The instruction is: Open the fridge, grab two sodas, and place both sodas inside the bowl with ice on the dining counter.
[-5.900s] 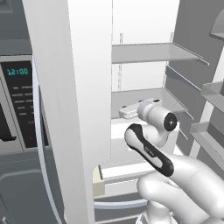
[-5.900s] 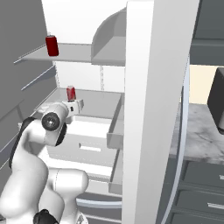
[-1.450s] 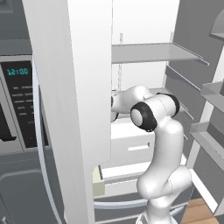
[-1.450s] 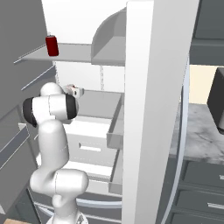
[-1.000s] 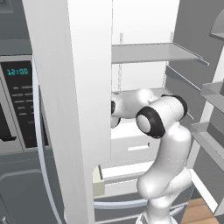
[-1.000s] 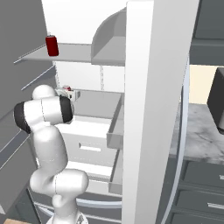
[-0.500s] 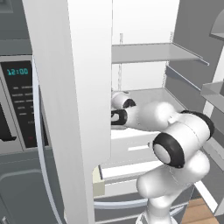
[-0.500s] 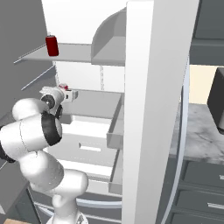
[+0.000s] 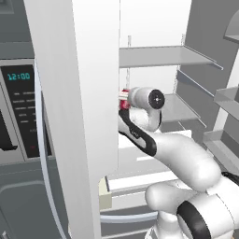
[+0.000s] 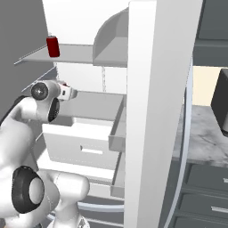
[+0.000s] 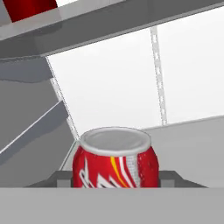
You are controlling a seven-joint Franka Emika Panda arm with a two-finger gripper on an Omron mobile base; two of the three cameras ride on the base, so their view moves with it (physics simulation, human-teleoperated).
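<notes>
Fridge (image 10: 89,26) open; soda (image 11: 114,162) in hand (image 11: 116,177) (second soda (image 10: 53,46) shelved).

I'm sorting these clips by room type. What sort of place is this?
Most likely a home kitchen, rendered in simulation. An open fridge with white shelves holds a red soda can, a microwave's digital panel sits beside it, and a marble counter runs past the door.

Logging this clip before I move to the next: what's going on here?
The white robot arm is reaching into the open fridge. Its claw is closed around a red soda can at the middle shelf, a finger on each side. A second red can stands on the upper shelf. Neither can has left the fridge yet.
</notes>
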